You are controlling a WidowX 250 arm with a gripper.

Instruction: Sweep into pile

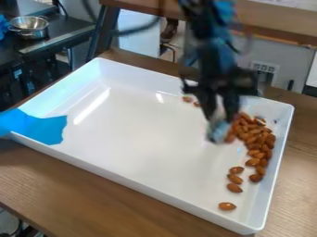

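The black gripper (221, 104) hangs over the right part of the white tray (142, 134), just left of the almonds. Something small, pale and bluish shows at its lower end, blurred; whether it is the fingertips themselves or something between them cannot be made out. Brown almonds (252, 134) lie in a crowded band along the tray's right side, some close against the pale patch. Below the band, several looser almonds (234, 178) trail toward the front, with a single almond (227, 206) nearest the front wall. Two more almonds (187, 99) lie near the back wall, left of the gripper.
Blue tape or cloth (38, 127) covers the tray's left corner. The tray's raised walls stand on a brown wooden table (93, 185). A metal bowl (29, 27) sits on a dark counter at the upper left.
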